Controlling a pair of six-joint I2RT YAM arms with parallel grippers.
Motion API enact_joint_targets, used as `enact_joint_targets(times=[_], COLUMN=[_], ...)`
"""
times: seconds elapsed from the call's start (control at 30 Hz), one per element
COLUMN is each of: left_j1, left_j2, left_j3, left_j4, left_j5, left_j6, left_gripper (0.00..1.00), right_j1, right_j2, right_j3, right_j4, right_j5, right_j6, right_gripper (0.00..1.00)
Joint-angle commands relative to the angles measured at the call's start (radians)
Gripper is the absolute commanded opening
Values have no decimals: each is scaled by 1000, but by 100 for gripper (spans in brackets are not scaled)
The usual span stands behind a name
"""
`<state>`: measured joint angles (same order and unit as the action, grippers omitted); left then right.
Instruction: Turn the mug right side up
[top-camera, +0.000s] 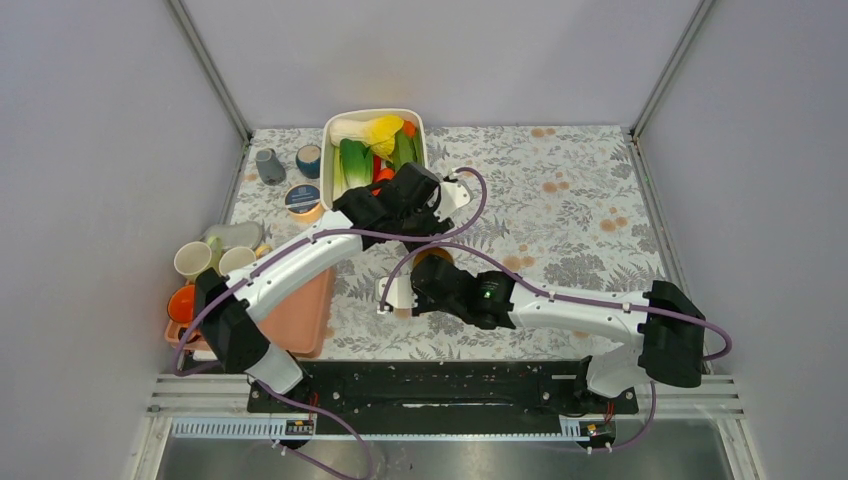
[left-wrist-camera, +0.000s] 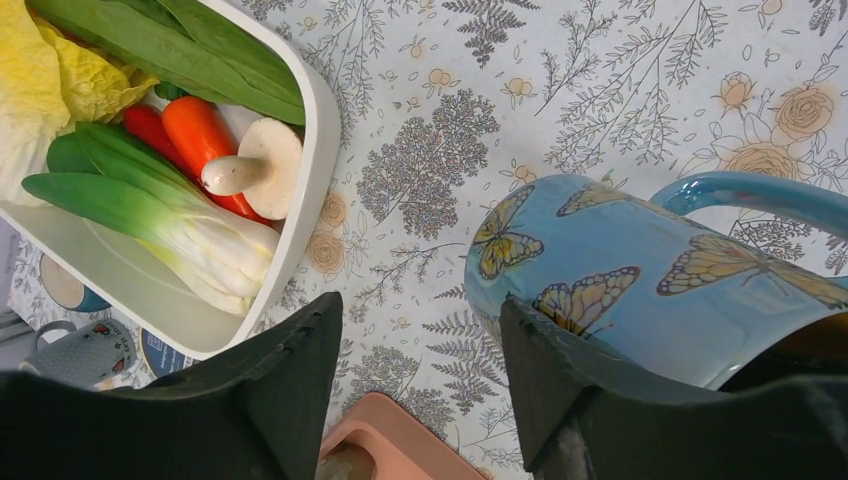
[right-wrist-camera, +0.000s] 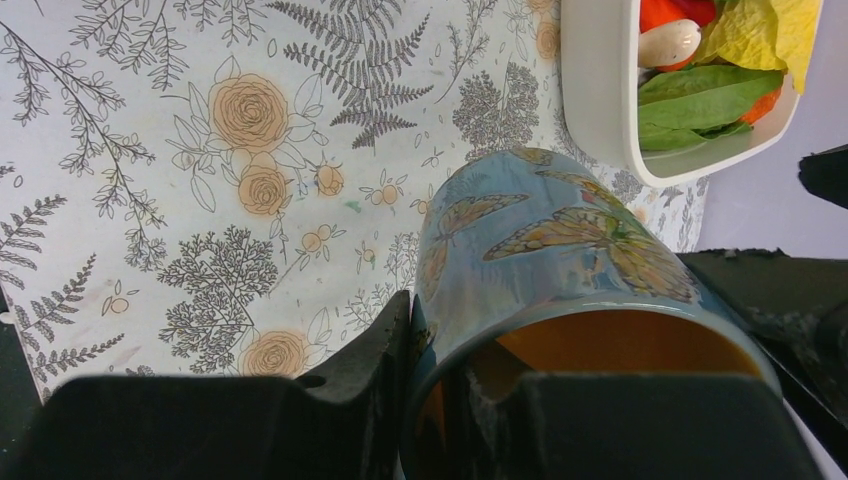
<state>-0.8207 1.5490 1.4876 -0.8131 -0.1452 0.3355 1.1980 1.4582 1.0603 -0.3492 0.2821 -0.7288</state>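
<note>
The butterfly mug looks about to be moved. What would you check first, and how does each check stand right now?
1. Grip: ok. The right tool pinches the wall of the mug, one finger inside, one outside.
2. Other arm clear: cannot tell. The left tool is open with nothing in its gap, but the mug sits right beside one finger.
3. Mug upright: ok. It is upright, its opening facing up.
4. Handle free: ok. Nothing holds it.
5. Space from the vegetable dish: ok. Bare tablecloth lies between.
</note>
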Motion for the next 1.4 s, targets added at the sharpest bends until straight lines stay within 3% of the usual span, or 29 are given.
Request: enact_joint_targets(times=[0.0, 0.23, 0.4, 0.5, 0.7, 0.87, 1.13, 1.37], left_j1=[-15, 0, 0, -23, -64, -70, -56, -117], left_j2=[22, -17, -2, 18, 16, -15, -112, -75], left_j3=[-28, 27, 140, 223, 209, 233, 263, 202], left_j4=[-26, -45, -127, -191, -209, -195, -222, -211], left_j5=[50, 175, 190, 201, 88, 108, 411, 251], left_j6=[-3, -38, -90, -122, -100, -90, -82, -36], left_gripper=[62, 62, 59, 59, 61, 63, 72, 77], right_j1=[3, 3, -7, -26, -38, -37, -37, -32], right_j2=[-33, -159, -307, -343, -320, -262, -222, -229], right_j3=[103, -8, -138, -168, -152, -108, -86, -94], right_j4=[166, 229, 418, 488, 492, 467, 441, 448], right_j5=[125, 5, -175, -206, -148, -93, 45, 81], right_j6=[-53, -66, -48, -21, -42, -45, -93, -100], right_gripper=[0, 0, 0, 0, 0, 0, 0, 0])
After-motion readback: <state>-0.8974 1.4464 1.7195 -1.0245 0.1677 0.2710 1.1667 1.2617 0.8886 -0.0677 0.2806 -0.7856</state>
